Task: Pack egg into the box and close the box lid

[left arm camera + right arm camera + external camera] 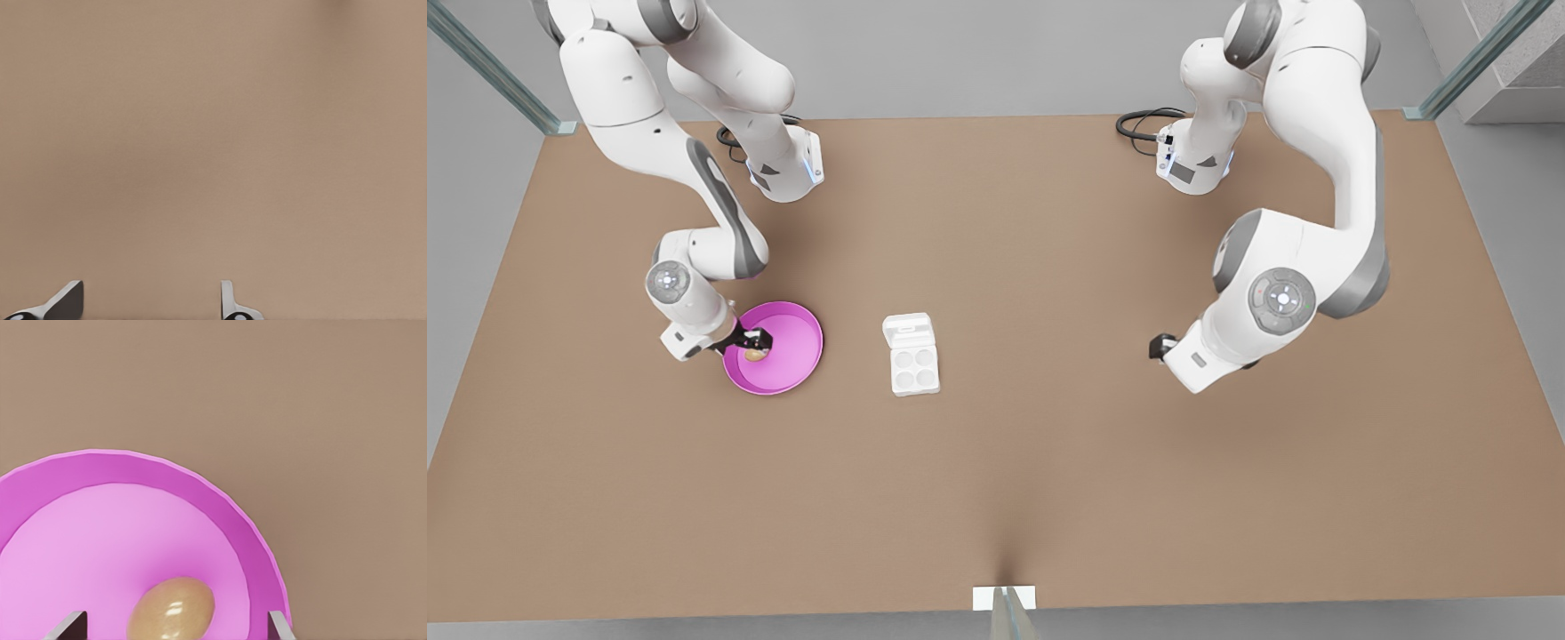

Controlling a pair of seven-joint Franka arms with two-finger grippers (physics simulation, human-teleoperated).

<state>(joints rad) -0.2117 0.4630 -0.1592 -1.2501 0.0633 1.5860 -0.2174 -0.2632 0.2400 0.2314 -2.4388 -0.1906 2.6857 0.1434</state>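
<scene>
- Tan-brown egg (172, 609) lies on its side in the pink plate (800, 331), toward the rim on the front view's left; not yet lifted.
- Right tool (754, 345) hangs over the plate. In the right wrist view its fingers (68, 625) stand wide, one either side of the egg, apart from the shell.
- Left tool (152, 303) sits off to the front view's right, over bare tabletop (1049, 462), well apart from the carton. Fingers spread, nothing between them. This arm waits.
- Box (915, 370) stands mid-tabletop, near the plate but apart from it. Four cups, all vacant. Box lid (907, 331) folded back flat on the far side, tab up.
- Handling, as judged: egg light, rigid, smooth and glossy, so likely slippery and prone to roll on the curved plate. Probably fragile; a gentle squeeze would suit.
- Best hold looks to be across the short width at the widest part, fingers centred, so it doesn't squirt out endwise.
- Lid seems thin and light; a push near the free edge should swing it over.
</scene>
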